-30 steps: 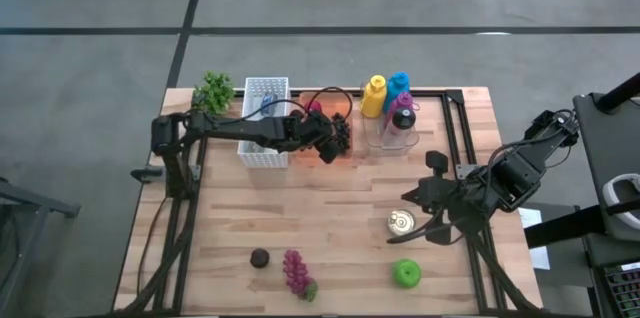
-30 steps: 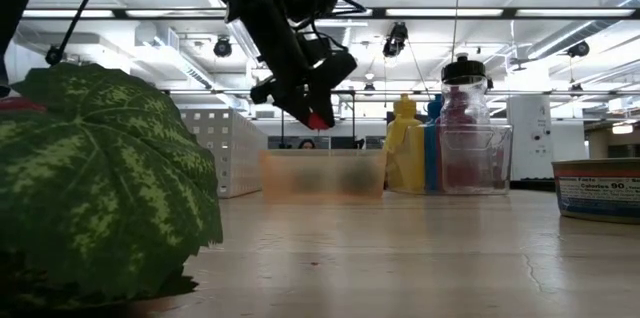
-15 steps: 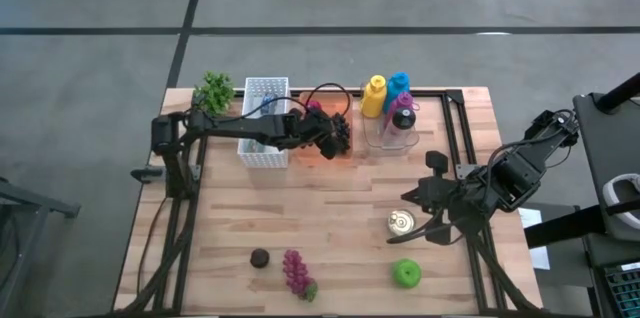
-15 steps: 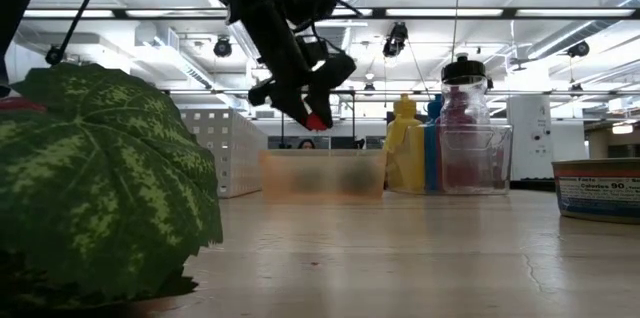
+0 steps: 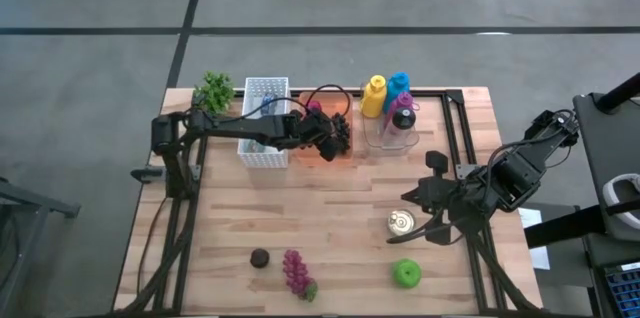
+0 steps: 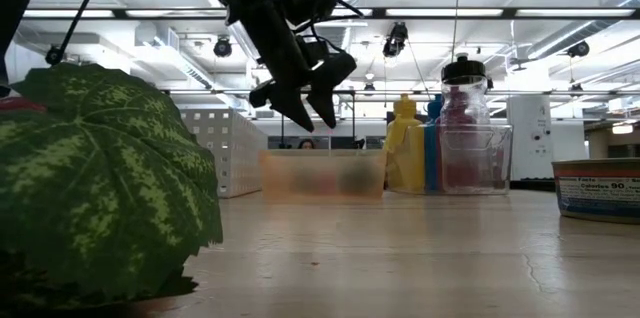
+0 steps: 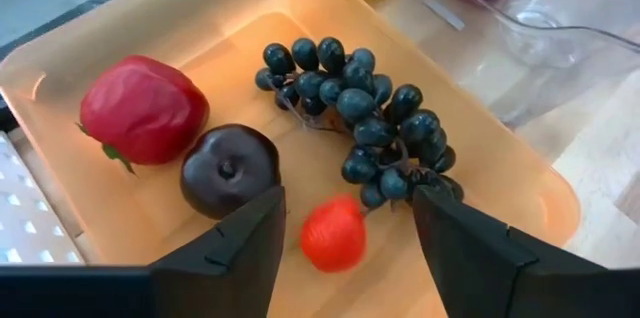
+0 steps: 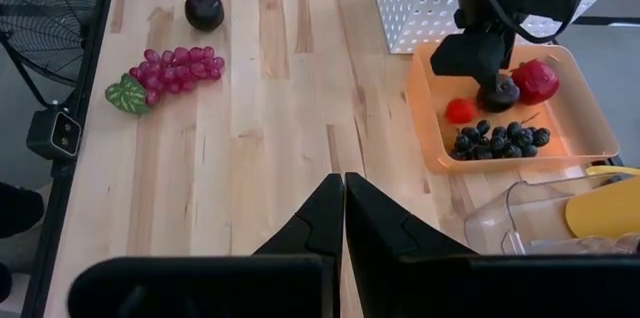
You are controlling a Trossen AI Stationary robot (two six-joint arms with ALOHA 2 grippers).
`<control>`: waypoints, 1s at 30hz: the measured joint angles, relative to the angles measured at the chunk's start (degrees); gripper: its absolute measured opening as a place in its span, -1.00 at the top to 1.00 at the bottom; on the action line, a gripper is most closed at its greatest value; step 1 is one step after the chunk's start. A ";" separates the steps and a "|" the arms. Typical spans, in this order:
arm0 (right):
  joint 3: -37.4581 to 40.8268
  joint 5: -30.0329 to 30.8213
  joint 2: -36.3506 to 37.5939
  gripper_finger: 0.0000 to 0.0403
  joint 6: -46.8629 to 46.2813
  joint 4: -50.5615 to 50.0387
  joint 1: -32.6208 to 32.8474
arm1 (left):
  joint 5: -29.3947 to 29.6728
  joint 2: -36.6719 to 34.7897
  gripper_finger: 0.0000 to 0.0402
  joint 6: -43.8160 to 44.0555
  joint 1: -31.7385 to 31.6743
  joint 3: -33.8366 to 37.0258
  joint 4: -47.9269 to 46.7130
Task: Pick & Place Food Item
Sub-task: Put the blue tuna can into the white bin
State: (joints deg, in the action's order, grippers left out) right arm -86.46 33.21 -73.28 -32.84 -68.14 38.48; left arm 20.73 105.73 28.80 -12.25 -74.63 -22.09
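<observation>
My left gripper [image 5: 326,146] [image 6: 315,116] hangs open above the orange tray [image 5: 300,156] [image 7: 500,173] at the table's far middle. In the left wrist view its fingers frame a small red fruit [image 7: 333,234] lying on the tray floor, just released. Beside the fruit in the tray lie a red pepper-like fruit [image 7: 143,108], a dark plum [image 7: 229,169] and a bunch of dark grapes [image 7: 365,118]. The right wrist view shows the same tray [image 8: 585,128] and the small red fruit [image 8: 460,110]. My right gripper [image 5: 420,213] [image 8: 344,183] waits shut near the table's right edge.
A white perforated basket [image 5: 265,121] stands left of the tray; bottles in a clear container [image 5: 390,108] stand to its right. A tin can [image 5: 401,222], a green apple [image 5: 406,273], purple grapes [image 5: 297,273] and a dark plum [image 5: 260,257] lie nearer. A leaf [image 6: 100,188] fills the low view's left.
My left gripper, which held a small red fruit at its fingertips above the tray, has opened and let it go. The fruit has dropped into the tray and is gone from the fingertips in the low view. The gripper has stayed over the tray.
</observation>
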 joint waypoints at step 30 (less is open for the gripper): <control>0.62 0.00 0.04 0.96 -1.35 -0.18 0.00 | -15.26 -12.24 -0.31 -10.86 4.87 -0.13 -2.82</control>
State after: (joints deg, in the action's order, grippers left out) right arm -85.84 33.21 -73.23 -34.19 -68.32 38.48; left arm 5.48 93.49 17.93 -7.38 -74.76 -24.91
